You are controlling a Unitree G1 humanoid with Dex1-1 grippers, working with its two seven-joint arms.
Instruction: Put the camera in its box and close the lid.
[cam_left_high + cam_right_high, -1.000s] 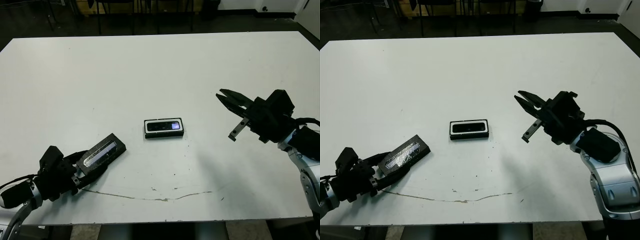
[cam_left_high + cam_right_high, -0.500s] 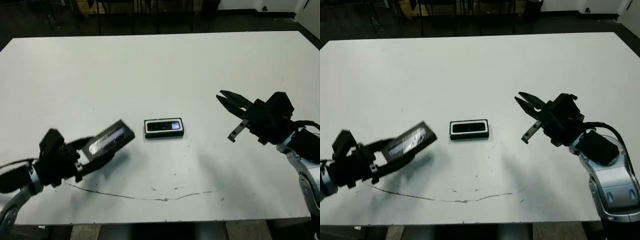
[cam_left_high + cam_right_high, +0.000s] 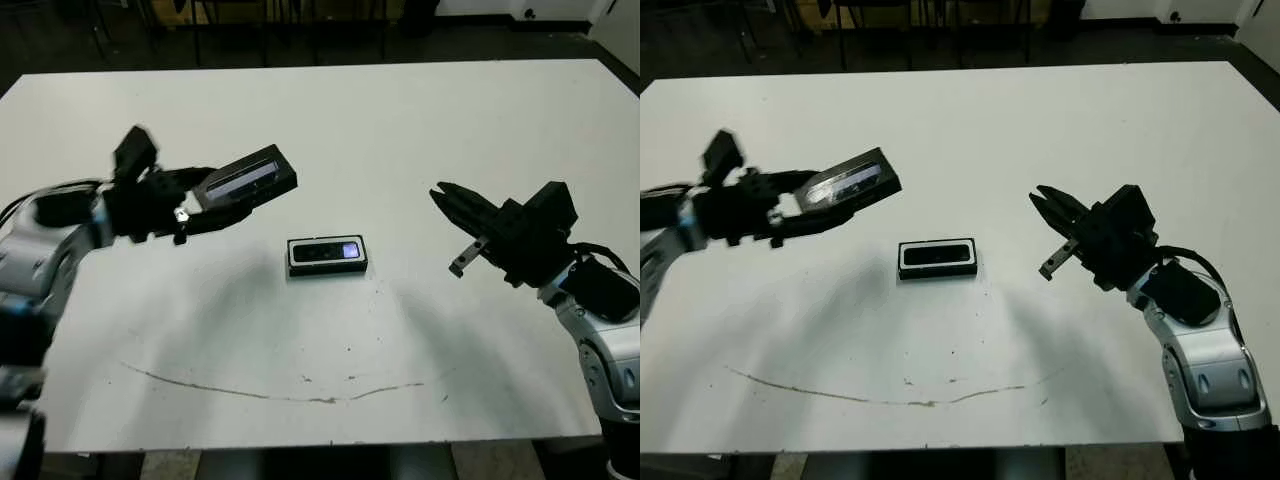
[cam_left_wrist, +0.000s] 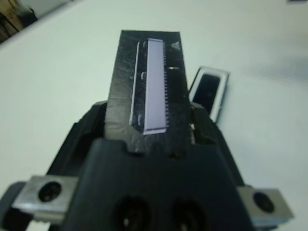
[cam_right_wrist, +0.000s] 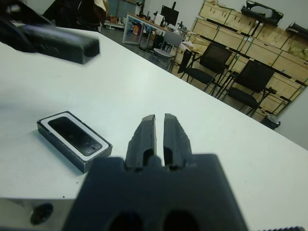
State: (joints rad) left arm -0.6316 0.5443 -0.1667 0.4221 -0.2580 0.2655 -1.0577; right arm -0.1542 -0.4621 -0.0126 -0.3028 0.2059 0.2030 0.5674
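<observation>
Lid [image 3: 246,179]: clamped between the fingers of the left gripper [image 3: 205,204], held in the air above the table [image 3: 400,130], tilted, grey strip facing up.
Box [image 3: 328,256]: flat on the table near the middle, long axis running left to right across the robot's front.
Lid to box: the box lies to the right of the lid and nearer the robot, and lower; the two are near but apart. The lid's long axis is skewed to the box's, so by my judgement it needs a turn as well as a drop.
Camera [image 3: 330,252]: already inside the box, lying along its white lining, bluish patch toward the right end.
Right gripper [image 3: 1050,222]: empty, fingers close together with only a thin gap in the wrist view, hovering right of the box and pointing toward it.
Nearer arm: both stand about as near; the left carries the lid, so closing falls to it.
Left to do: lid onto box.
</observation>
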